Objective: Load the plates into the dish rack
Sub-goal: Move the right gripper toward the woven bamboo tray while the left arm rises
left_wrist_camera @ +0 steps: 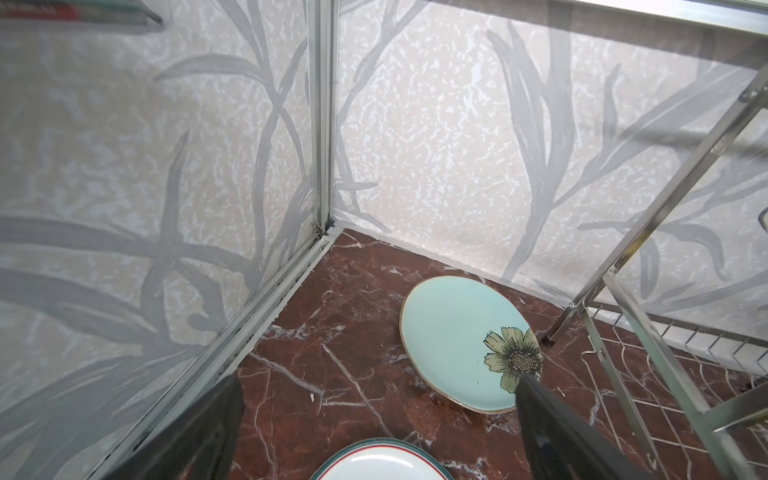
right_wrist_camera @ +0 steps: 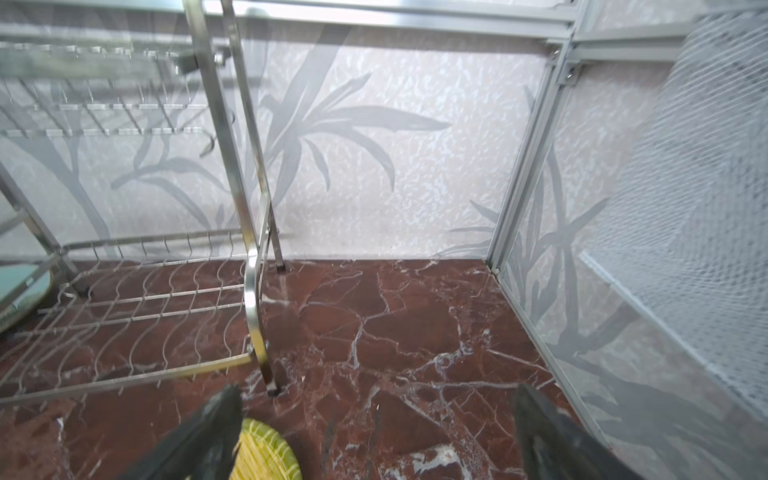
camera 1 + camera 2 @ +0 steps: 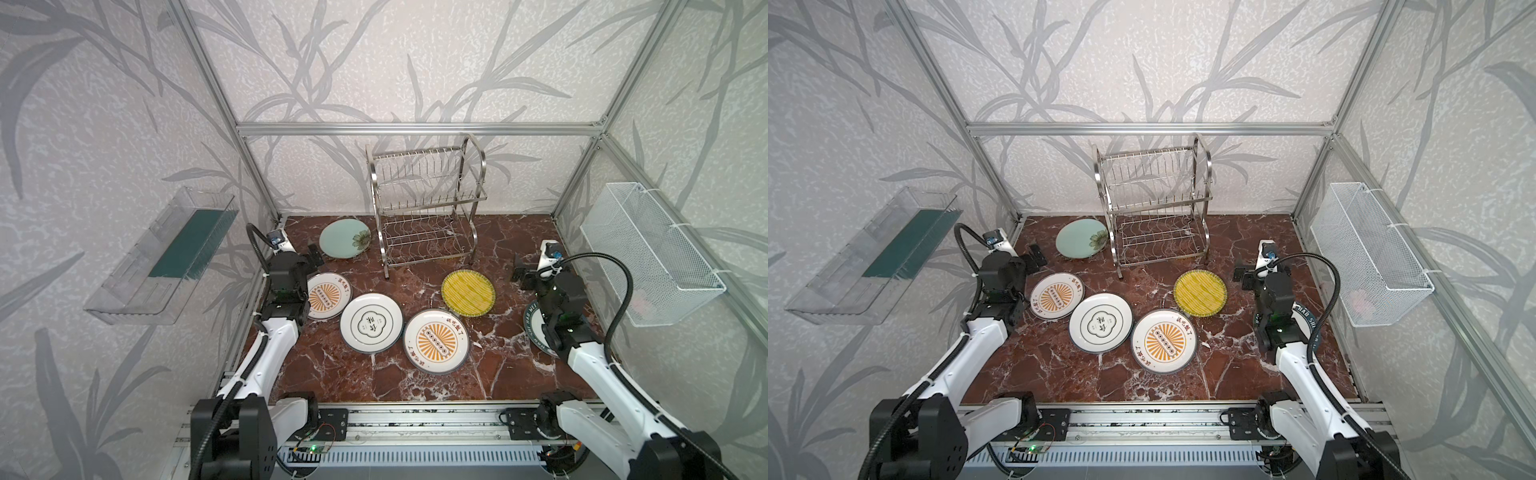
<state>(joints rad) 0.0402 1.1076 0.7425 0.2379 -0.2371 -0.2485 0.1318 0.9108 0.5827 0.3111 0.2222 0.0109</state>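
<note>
A metal rail along the front edge carries both arm bases. Beyond it, six plates lie on the red marble desk, all outside the rack. Nearest is the near sunburst plate, white with an orange burst. Its rim meets that of the quatrefoil plate to its left. On the right, the lettered plate is mostly hidden under the right arm's wrist, and only part of its dark teal rim and white centre shows. Farther back, the left sunburst plate lies partly under the left arm. The yellow plate sits right of centre, close behind the near sunburst plate.

The left fingers are spread wide with nothing between them. They hang above the desk between the left sunburst plate and the mint plate. The right fingers are equally wide and hold nothing. They hang over bare desk just right of the yellow plate, whose rim peeks beside one finger in the right wrist view.

The mint plate lies near the back wall with its flower toward the dish rack, its rim just beside a leg on the rack's left side. The rack stands upright at the back centre. A clear tray hangs on the left wall and a white mesh basket on the right.
</note>
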